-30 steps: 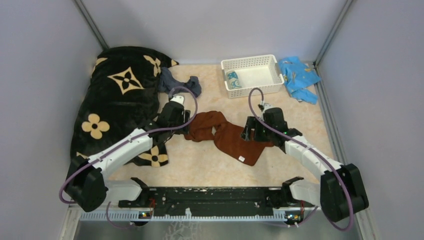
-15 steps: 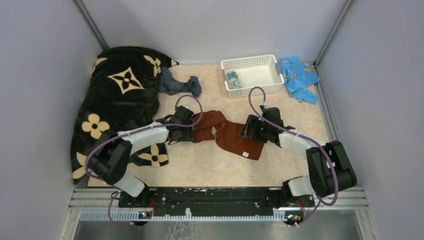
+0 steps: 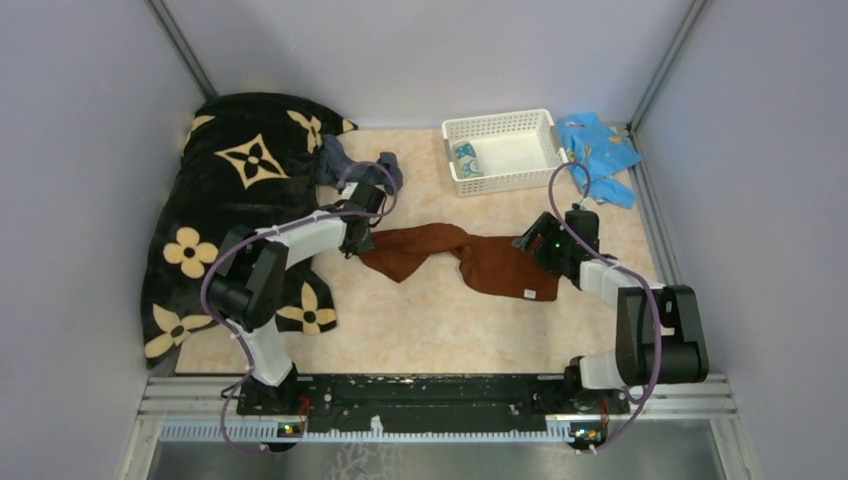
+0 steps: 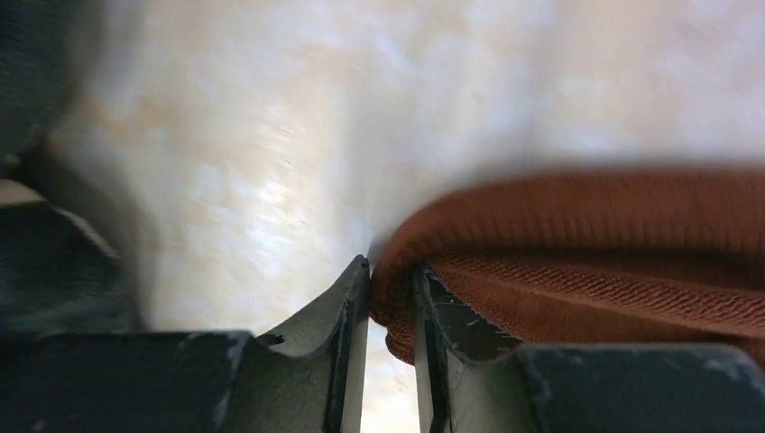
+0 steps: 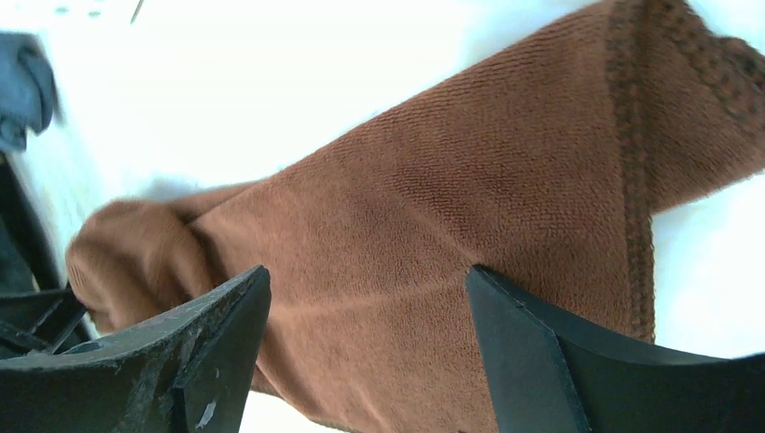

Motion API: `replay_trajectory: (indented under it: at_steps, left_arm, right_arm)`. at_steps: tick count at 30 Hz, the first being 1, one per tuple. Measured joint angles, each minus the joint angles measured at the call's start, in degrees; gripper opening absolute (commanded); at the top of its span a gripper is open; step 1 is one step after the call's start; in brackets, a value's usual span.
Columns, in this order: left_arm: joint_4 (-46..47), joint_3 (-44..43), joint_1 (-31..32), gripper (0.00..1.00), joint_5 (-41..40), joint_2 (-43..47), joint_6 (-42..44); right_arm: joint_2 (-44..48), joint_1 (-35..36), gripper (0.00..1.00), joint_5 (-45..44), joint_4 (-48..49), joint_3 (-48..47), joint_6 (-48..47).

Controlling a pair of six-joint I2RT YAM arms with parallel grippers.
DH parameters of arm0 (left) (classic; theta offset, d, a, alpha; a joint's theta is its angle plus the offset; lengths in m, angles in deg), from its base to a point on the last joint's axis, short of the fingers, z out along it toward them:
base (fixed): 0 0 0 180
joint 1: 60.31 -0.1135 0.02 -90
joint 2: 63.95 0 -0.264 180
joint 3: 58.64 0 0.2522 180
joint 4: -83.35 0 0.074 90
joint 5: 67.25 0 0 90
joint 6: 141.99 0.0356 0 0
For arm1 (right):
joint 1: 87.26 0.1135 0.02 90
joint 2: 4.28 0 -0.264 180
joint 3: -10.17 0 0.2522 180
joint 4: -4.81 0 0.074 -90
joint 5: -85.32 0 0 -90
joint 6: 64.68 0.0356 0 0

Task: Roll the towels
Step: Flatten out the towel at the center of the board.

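Note:
The rust-brown towel [image 3: 450, 258] lies stretched left to right across the middle of the table. My left gripper [image 3: 358, 238] is at its left end, and in the left wrist view the jaws [image 4: 391, 281] are part open at a fold of the rust-brown towel [image 4: 586, 262]. My right gripper [image 3: 535, 250] hovers over the right end, open. In the right wrist view its wide-apart fingers [image 5: 368, 289] straddle the flat rust-brown towel [image 5: 451, 189] without pinching it. The dark slate towel [image 3: 345, 163] lies bunched at the back left. A teal-and-white towel [image 3: 465, 158] sits rolled in the basket.
A white basket [image 3: 500, 120] stands at the back centre. A bright light-blue cloth [image 3: 598, 150] lies to its right. The big black blanket [image 3: 240, 200] with tan flowers covers the left side. Grey walls close in both sides.
Both grippers moved apart, the left toward the left and the right toward the right, and the rust-brown towel got pulled out longer. The left jaws closed partway at its left end.

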Motion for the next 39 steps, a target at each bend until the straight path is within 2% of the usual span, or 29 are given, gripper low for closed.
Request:
replay_trajectory:
  at_steps: [4, 9, 12, 17, 21, 25, 31, 39]
  left_arm:
    - [-2.69, -3.28, -3.67, 0.28, -3.04, -2.29, 0.63]
    - [-4.11, -6.95, -5.07, 0.46, -3.34, -3.67, 2.16]
    - [-4.22, -7.06, -4.76, 0.53, -1.36, -1.22, 3.39]
    - [-4.09, -5.29, -3.56, 0.57, 4.02, 6.32, 4.42]
    - [-4.22, -1.84, -2.73, 0.57, 11.1, 11.78, 6.12]
    - [-8.26, -1.03, -2.58, 0.56, 15.93, 12.33, 11.15]
    - [-14.25, -1.27, -2.58, 0.54, 17.22, 11.52, 23.71]
    - [-12.09, -2.29, -1.46, 0.52, 20.7, 7.85, 36.54]
  right_arm:
    - [0.2, -1.9, 0.81, -1.73, 0.17, 0.02, 0.59]
    - [0.26, -1.95, 0.81, -1.33, 0.04, -0.11, -0.33]
    - [1.73, -1.95, 0.81, -1.33, -1.62, 0.0, -1.79]
    - [7.78, -1.01, 0.81, -2.1, -5.33, 0.35, -4.63]
    - [11.52, 0.52, 0.81, -2.32, -8.22, 0.35, -7.08]
    - [13.31, 0.87, 0.81, -1.92, -10.82, 0.44, -8.74]
    - [15.02, 1.07, 0.81, -0.44, -11.67, 1.88, -9.88]
    - [15.23, 3.32, 0.81, 0.24, -11.8, 1.92, -11.06]
